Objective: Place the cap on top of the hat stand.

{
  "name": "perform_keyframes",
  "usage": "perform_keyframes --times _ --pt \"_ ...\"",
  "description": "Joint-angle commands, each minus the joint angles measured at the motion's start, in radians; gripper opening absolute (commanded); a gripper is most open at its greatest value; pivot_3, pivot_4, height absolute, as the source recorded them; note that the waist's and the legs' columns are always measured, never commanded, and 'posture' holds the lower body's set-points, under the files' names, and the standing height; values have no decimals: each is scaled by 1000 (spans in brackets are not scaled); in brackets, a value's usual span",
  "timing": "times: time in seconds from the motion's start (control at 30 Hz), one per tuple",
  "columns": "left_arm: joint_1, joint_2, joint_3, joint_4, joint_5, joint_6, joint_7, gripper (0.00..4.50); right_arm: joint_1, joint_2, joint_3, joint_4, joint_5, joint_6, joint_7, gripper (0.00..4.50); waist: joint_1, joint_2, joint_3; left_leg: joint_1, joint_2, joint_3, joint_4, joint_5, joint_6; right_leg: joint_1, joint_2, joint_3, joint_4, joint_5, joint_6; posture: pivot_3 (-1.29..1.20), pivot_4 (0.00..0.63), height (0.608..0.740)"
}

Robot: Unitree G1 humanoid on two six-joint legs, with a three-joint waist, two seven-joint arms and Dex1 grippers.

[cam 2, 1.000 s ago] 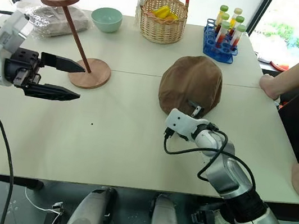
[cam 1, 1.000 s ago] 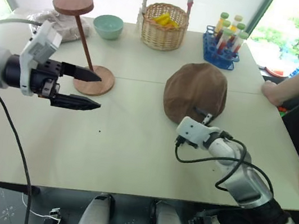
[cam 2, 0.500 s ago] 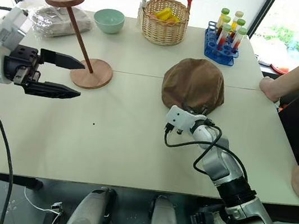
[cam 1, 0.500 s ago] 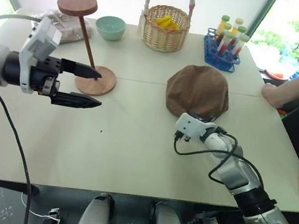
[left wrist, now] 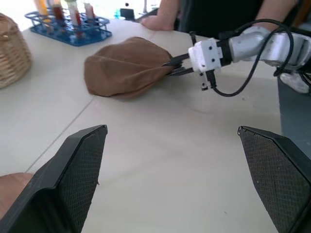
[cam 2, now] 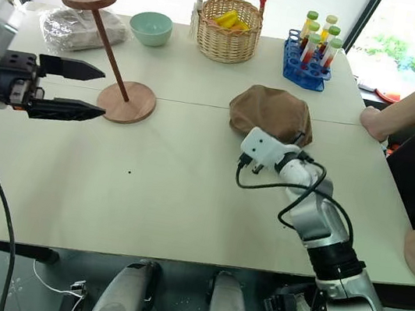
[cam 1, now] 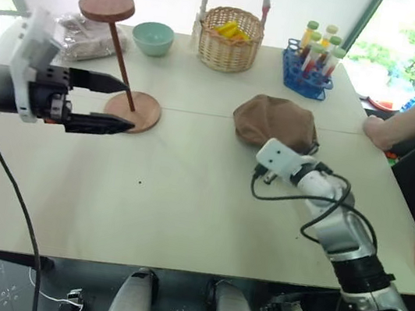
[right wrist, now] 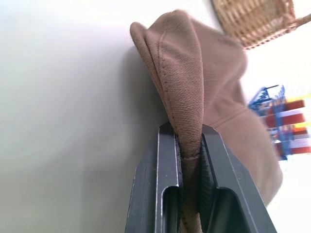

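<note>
The brown cap lies right of the table's middle, its near edge lifted off the surface. My right gripper is shut on that edge, the fabric pinched between both fingers; the left wrist view also shows this grip. The hat stand is at the left, with its round base on the table, a slanted rod and a top disc. My left gripper hovers open just left of the base, with nothing between its fingers and its upper finger crossing the rod.
A wicker basket with yellow items, a green bowl, a blue rack of tubes and a plastic bag stand along the far edge. A person's hand rests on the table's right edge.
My right gripper closed on the cap's near edge and raised it, so the cap now bunches up. My left gripper drew back to the left and slightly up, still open.
</note>
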Motion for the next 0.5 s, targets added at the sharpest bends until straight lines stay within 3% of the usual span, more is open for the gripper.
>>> perform_keyframes --times 0.03,0.23,0.5 --pt "36 0 164 -31 -38 22 83 4500 -178 -16 -62 -8 19 -39 19 117 -6 3 3 -1 0 0 0 0 0 -1 0 0 0 0 0 0 150 740" --pt "185 10 423 -41 -36 61 177 4500 -563 70 -49 195 63 -184 9 117 -34 6 4 -4 0 0 -4 0 0 -11 1 0 8 -1 2 0 150 740" --pt "342 35 673 0 1 76 211 4500 -944 328 -50 592 157 -399 -45 117 -46 6 4 -4 1 0 -11 0 0 -13 1 0 8 -1 2 0 150 740"
